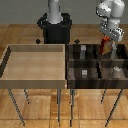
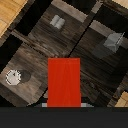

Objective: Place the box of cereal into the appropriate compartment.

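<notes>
box of cereal (image 1: 106, 46) upright, long axis vertical, in end effector (image 1: 107, 42)

Four-cell bin (image 1: 71, 64) just beside tray (image 1: 10, 55), on exterior view's right.

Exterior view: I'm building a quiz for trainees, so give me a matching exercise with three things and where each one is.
Things:
1. box of cereal
2. light wooden tray
3. small grey cube

Places:
A. inside a cell of the dark bin
B. held in the gripper, above the bin
C. on the exterior view's left

Pairs: 1-B, 2-C, 3-A.
</notes>
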You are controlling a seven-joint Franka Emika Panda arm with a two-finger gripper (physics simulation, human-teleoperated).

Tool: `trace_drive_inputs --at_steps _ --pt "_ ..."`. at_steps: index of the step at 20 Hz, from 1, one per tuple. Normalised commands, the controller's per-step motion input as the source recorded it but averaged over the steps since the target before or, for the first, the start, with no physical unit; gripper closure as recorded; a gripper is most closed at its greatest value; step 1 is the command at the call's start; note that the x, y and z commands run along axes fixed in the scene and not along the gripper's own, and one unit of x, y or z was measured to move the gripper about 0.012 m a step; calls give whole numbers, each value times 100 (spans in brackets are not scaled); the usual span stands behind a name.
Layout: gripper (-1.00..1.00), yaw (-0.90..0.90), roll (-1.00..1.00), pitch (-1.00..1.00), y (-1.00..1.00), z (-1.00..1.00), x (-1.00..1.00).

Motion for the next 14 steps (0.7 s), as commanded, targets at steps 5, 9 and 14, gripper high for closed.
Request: trace_drive_inputs --at_steps 5,9,14 --pt "100 0 0 0 80 0 0" --pt "100 0 0 0 -12 0 -25" --pt "100 0 0 0 -20 0 0"
